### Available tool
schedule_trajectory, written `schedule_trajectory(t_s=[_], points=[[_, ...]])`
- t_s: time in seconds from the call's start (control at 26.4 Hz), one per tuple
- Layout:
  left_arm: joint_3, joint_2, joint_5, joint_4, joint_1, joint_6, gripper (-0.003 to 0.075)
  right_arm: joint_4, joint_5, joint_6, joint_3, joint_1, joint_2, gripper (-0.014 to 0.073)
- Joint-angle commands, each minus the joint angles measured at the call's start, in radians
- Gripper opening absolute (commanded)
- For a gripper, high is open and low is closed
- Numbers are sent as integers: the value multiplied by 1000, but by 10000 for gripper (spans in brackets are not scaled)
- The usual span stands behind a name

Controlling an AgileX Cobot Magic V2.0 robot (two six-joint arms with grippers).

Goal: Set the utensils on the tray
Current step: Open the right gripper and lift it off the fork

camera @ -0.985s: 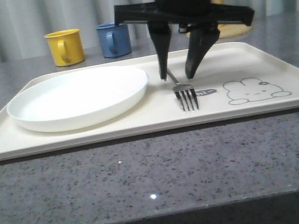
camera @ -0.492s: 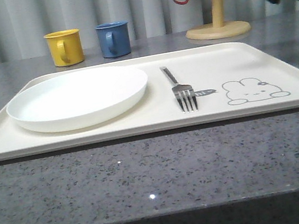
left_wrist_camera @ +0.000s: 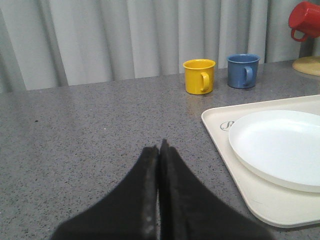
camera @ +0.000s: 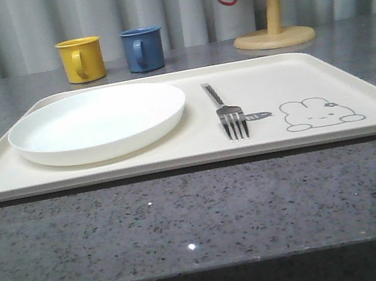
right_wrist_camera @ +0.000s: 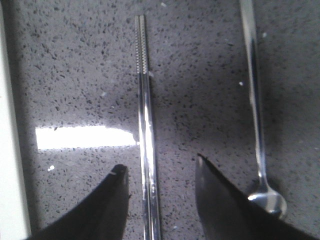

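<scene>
I am looking down through the right wrist camera at the chopsticks (right_wrist_camera: 145,130), which are lying side by side and touching on the grey counter (right_wrist_camera: 75,65), with my right gripper (right_wrist_camera: 160,200) hanging over them, its jaws standing wide with one to either side of the pair. The spoon (right_wrist_camera: 257,110) is lying just beside, its bowl close against one fingertip. On the tray (camera: 351,75) the fork (camera: 226,108) is already resting next to the plate (camera: 97,120), near the bunny drawing. My left gripper (left_wrist_camera: 159,165) is idling over bare counter beside the tray's edge, jaws pressed together on nothing.

I am judging the chopsticks to be stiff, light and slick (polished metal on polished stone), so they are likely to roll or scissor apart under a pinch. I am favouring a hold near the middle of their length, squarely across both, rather than at the ridged tips, keeping clear of the spoon.
</scene>
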Motion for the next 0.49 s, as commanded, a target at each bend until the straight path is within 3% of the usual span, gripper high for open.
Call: schedule_trajectory(t_s=[0.0,0.45], points=[[-28,10,-85,-11,2,-9,-19,37,-9,-30,0,-5,-30,352],[-28,10,-85,-11,2,-9,-19,49,-35,-33,50,-4,40,352]])
